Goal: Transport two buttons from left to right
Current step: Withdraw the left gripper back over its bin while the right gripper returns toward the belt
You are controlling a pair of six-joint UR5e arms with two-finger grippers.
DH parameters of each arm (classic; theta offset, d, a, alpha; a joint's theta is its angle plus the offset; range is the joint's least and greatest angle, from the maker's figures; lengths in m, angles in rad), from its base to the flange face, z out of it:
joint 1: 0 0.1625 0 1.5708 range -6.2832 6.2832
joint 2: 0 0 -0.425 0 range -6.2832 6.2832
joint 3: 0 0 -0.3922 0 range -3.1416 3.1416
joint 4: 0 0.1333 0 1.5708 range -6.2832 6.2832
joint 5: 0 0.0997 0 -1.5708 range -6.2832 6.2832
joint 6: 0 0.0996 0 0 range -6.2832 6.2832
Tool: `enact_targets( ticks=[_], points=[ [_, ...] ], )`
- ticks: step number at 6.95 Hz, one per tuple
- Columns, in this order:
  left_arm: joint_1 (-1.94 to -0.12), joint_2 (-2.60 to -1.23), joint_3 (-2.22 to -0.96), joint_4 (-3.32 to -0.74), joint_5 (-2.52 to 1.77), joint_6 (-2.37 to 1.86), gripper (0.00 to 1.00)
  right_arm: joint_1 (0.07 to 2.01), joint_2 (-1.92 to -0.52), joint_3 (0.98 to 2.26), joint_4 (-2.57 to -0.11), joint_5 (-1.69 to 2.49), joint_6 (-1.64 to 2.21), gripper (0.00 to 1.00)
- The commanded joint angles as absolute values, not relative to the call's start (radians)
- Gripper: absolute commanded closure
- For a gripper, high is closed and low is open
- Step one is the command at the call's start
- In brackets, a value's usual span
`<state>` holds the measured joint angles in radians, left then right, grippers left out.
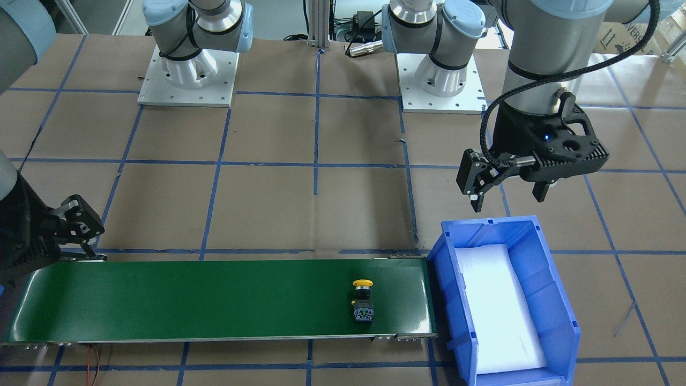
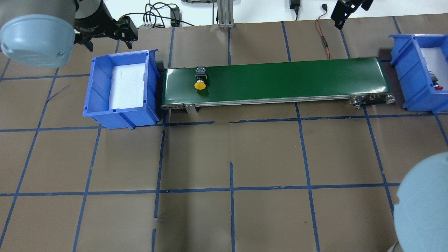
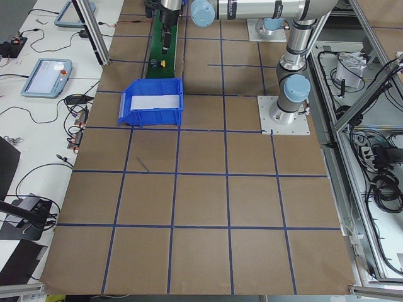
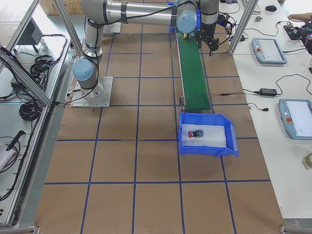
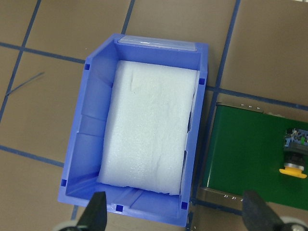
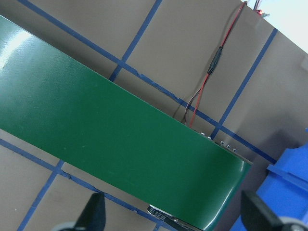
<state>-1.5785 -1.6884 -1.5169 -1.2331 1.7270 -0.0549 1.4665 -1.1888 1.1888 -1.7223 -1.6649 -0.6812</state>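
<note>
The yellow-capped button [image 1: 363,300] lies on its side on the green conveyor belt [image 1: 214,300], near the end by the left blue bin [image 1: 557,300]. It also shows in the overhead view [image 2: 200,79] and the left wrist view [image 5: 293,156]. The red-capped button [image 4: 196,133] lies in the right blue bin [image 4: 209,148], just visible overhead [image 2: 435,83]. My left gripper [image 1: 507,201] is open and empty, above the back edge of the left bin; its fingertips [image 5: 96,211] spread wide. My right gripper [image 1: 88,238] is open and empty over the belt's other end [image 6: 96,144].
The left bin [image 2: 94,87] holds only a white foam pad [image 2: 127,85]. The right bin [image 2: 402,70] stands past the belt's right end. A red-and-black wire [image 6: 202,91] lies on the table behind the belt. Both arm bases [image 1: 187,75] stand at the robot's side.
</note>
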Motion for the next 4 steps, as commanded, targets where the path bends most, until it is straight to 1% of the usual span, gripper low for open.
enact_targets(
  ticks=[1, 4],
  points=[
    [-1.578, -1.655, -1.532, -1.244, 1.66, -0.002, 0.0, 1.466, -1.189, 1.19, -1.721, -1.672, -0.681, 0.0],
    [-1.581, -1.606, -1.52, -1.42, 1.658, -0.006, 0.0, 1.465, -1.189, 1.19, -1.717, -1.674, -0.68, 0.0]
  ],
)
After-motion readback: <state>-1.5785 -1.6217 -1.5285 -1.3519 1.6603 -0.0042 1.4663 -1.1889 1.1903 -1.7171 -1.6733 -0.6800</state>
